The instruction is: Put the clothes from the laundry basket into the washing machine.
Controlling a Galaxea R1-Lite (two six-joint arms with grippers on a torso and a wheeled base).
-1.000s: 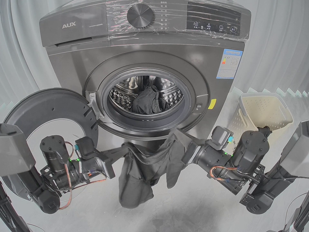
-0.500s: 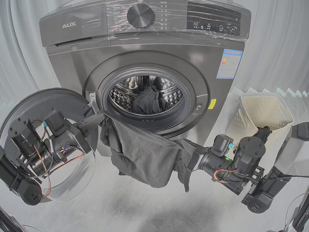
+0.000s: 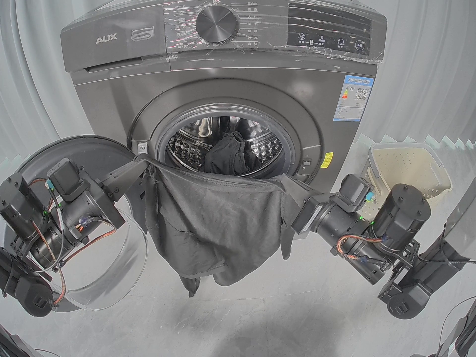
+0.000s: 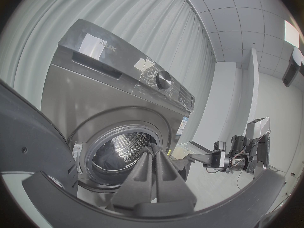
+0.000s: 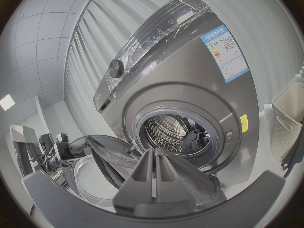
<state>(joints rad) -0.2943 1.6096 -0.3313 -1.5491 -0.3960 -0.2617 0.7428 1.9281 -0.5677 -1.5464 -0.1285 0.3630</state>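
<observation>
A dark grey garment [image 3: 213, 219] hangs spread between my two grippers, right in front of the washing machine's [image 3: 223, 75] open port. My left gripper [image 3: 140, 163] is shut on its upper corner beside the door hinge. My right gripper [image 3: 290, 184] is shut on the other corner at the port's lower right rim. In the left wrist view the left gripper [image 4: 154, 152] pinches cloth at its tips. The right wrist view has the right gripper [image 5: 154, 153] clamped on the garment [image 5: 190, 181]. Another dark garment [image 3: 230, 154] lies inside the drum. The cream laundry basket [image 3: 436, 174] stands on the floor to the right.
The round door [image 3: 74, 154] stands swung open to the left, just behind my left arm. Grey curtains close off the back. Bare grey floor [image 3: 248, 323] lies below the hanging garment. The basket [image 5: 289, 108] is close to my right arm.
Both grippers have risen with the garment toward the port. The left one swung up and out to the left, so the bunched cloth is now stretched wide.
</observation>
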